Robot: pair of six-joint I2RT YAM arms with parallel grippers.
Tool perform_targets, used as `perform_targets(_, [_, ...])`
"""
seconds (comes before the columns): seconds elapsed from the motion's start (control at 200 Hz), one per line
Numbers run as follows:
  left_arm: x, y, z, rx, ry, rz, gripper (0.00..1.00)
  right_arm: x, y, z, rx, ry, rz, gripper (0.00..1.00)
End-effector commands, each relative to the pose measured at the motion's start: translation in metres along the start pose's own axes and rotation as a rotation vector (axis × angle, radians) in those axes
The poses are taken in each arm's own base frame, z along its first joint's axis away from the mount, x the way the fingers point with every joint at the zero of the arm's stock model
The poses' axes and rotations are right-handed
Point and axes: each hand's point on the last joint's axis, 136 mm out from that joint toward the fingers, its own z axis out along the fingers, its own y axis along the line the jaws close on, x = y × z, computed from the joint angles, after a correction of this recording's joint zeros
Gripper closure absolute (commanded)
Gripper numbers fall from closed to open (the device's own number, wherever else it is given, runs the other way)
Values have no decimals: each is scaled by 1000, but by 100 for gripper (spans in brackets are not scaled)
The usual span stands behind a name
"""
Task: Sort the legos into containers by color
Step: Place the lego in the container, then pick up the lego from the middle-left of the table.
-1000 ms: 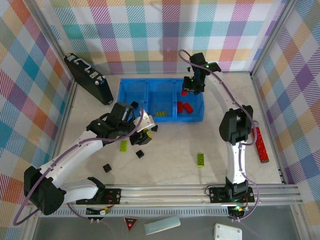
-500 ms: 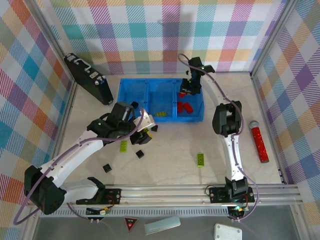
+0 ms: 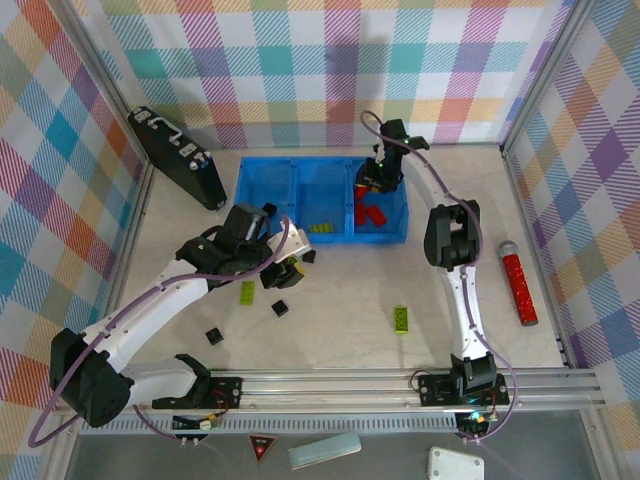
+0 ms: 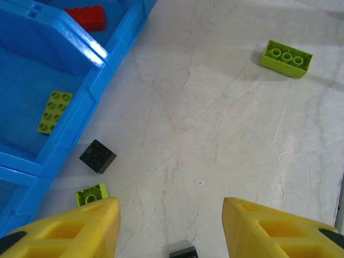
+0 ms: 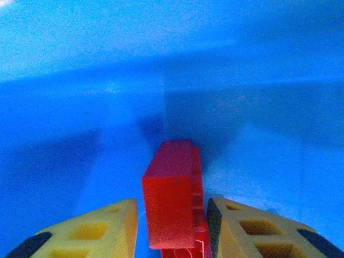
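Note:
The blue tray (image 3: pixel 300 166) has three containers side by side. My right gripper (image 3: pixel 375 184) reaches into the right one, where red legos (image 3: pixel 372 214) lie. In the right wrist view a red brick (image 5: pixel 169 199) stands on end between the parted fingers of that gripper (image 5: pixel 172 226), with a gap on its left side. A lime lego (image 3: pixel 322 229) lies in the middle container. My left gripper (image 3: pixel 285 270) hovers open over the table by the tray's front edge. Its wrist view shows a black cube (image 4: pixel 98 156), a small lime piece (image 4: pixel 91 193) and a lime brick (image 4: pixel 286 58).
More legos lie loose on the table: lime ones (image 3: pixel 401 318) (image 3: pixel 247 291) and black ones (image 3: pixel 280 308) (image 3: pixel 214 335). A black case (image 3: pixel 175 157) leans at the back left. A red cylinder (image 3: pixel 518 288) lies at the right. Plaid walls close in three sides.
The right gripper has gone lower into the right container and its jaws have parted around the red brick. The right arm's elbow swung left. The left arm has hardly moved.

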Motion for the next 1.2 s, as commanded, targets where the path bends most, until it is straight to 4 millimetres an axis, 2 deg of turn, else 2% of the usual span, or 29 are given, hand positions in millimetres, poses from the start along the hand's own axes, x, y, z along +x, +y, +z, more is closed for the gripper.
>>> perform_targets(0.0, [0, -2, 2, 1, -2, -6, 47, -10, -5, -13, 22, -30, 13, 54])
perform_targets(0.285, [-1, 4, -2, -42, -7, -13, 46, -14, 0, -46, 68, -75, -29, 53])
perform_targets(0.505, [-6, 33, -9, -184, -5, -123, 37, -10, 10, -66, 51, -93, -45, 53])
perform_targets(0.695, [2, 64, -16, -318, 68, -225, 36, 6, 23, -83, 38, -85, -68, 53])
perform_targets(0.81, [4, 74, -20, -349, 103, -288, 35, 19, 26, -93, 34, -81, -74, 53])
perform_targets(1.195, [10, 80, -21, -371, 159, -436, 33, 63, 22, -119, 9, -74, -69, 53])
